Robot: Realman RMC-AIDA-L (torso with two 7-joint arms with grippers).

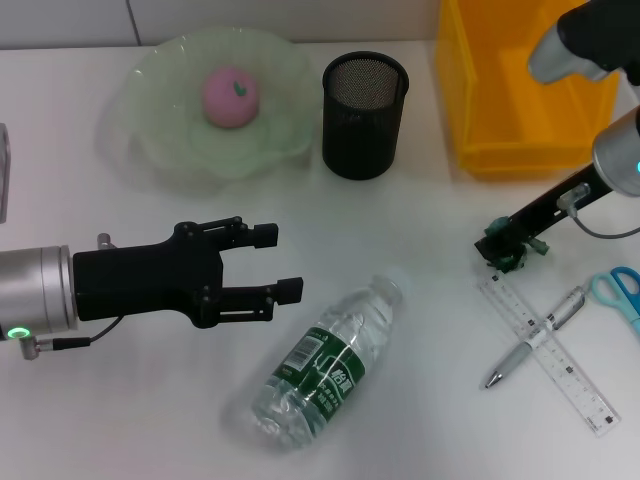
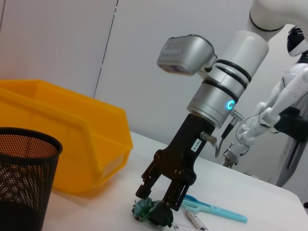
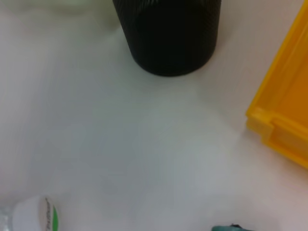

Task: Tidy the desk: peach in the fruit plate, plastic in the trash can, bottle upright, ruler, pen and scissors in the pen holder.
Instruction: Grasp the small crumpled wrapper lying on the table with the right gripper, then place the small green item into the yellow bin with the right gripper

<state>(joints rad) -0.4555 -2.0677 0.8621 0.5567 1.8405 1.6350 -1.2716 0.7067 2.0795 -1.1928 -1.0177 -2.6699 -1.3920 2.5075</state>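
The right gripper point(image 1: 503, 250) is down at the desk point(image 1: 400, 220), its jaws closed on a crumpled green plastic point(image 1: 512, 262) that touches the surface; the left wrist view shows the same gripper point(image 2: 156, 204) with the plastic point(image 2: 144, 209) pinched at its tips. Just beyond those jaws lies the ruler point(image 1: 550, 355), with the pen point(image 1: 535, 338) lying across it; the scissors point(image 1: 620, 290) lie farther out past the pen, near the desk edge; the yellow bin point(image 1: 530, 100) stands behind the gripper.

The left gripper point(image 1: 280, 262) hangs over the desk, jaws open and holding nothing; the bottle point(image 1: 325, 365) lies on its side just ahead of and below the jaws, cap point(image 1: 388, 290) towards the holder point(image 1: 365, 115); the holder stands well ahead of the jaws; the peach point(image 1: 231, 97) sits in the green plate point(image 1: 150, 130), beside the holder.
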